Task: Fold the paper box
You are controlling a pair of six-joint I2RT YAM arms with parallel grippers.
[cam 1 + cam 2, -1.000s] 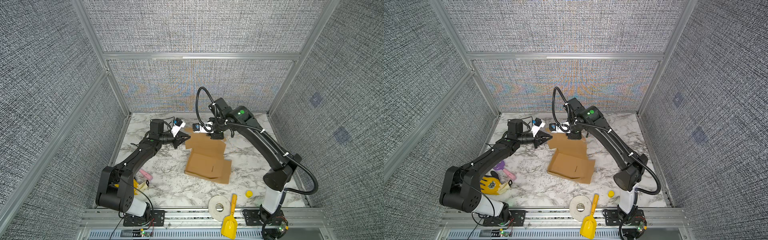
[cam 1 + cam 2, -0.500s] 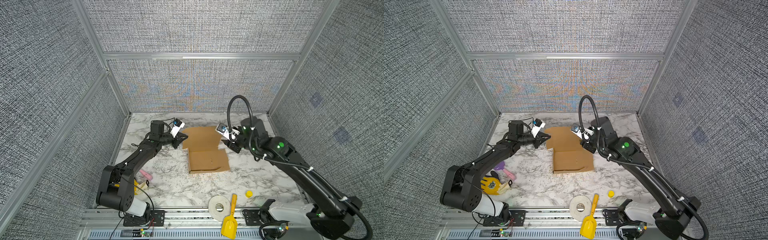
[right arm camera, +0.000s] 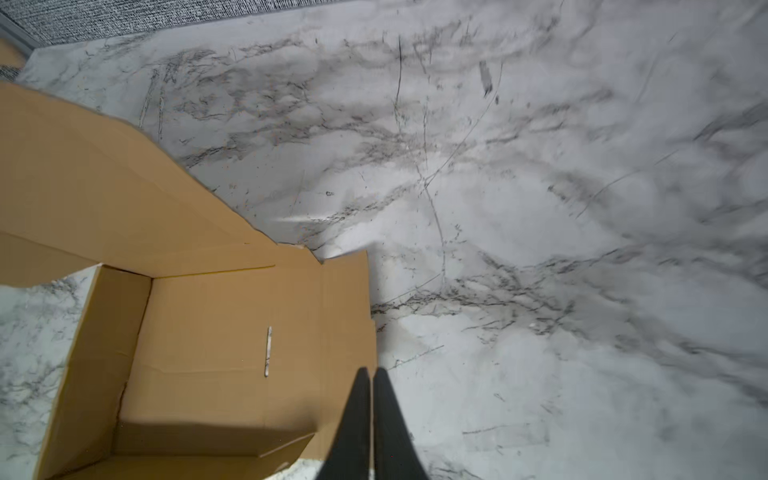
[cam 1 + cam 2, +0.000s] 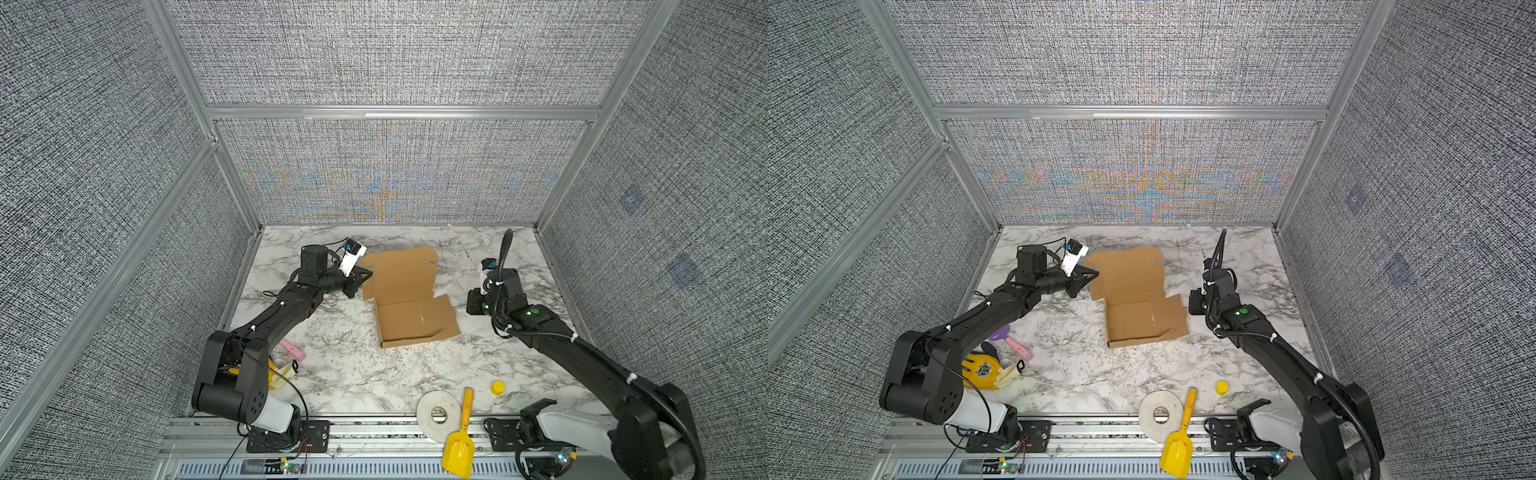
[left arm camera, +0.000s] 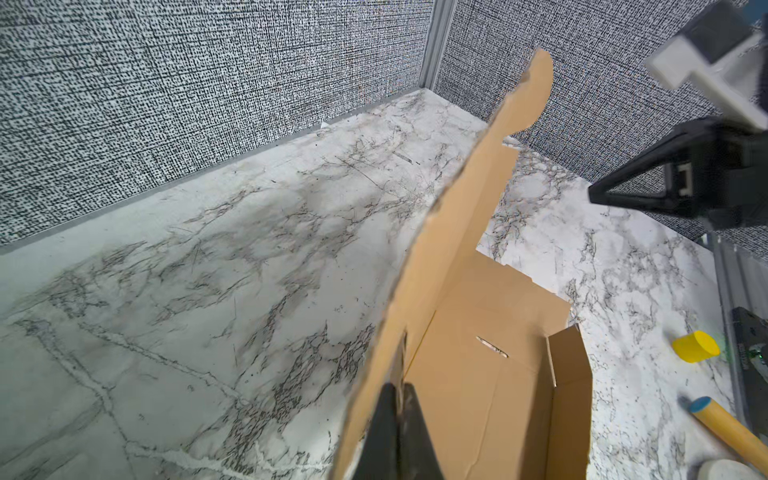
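- Left fingers (image 5: 384,424) stay pinched shut on the side edge of the lid panel of the plain brown corrugated cardboard box (image 4: 415,324), holding that panel tilted up.
- A second ago the box sat skewed, with the right arm reaching over its far end. Now it lies squared up toward the back middle of the white-and-grey marbled bench (image 4: 353,374), with the tray toward the front and the lid panel toward the back wall.
- The tray's near wall and left wall stand. The strip along its right side looks flat, so I'd say that fold is not yet made.
- Right fingers (image 3: 357,415) have drawn back from the far end and snapped shut on nothing. They hang at the tray's right edge; whether they touch it I cannot tell.
- To my eye the straightening is done: one arm anchors the lid, and the other is free to nudge the right wall up.
- A white roll of tape (image 4: 439,415), a yellow plastic scoop (image 4: 459,446) and a small yellow cap (image 4: 498,387) lie along the front, well apart from the box.
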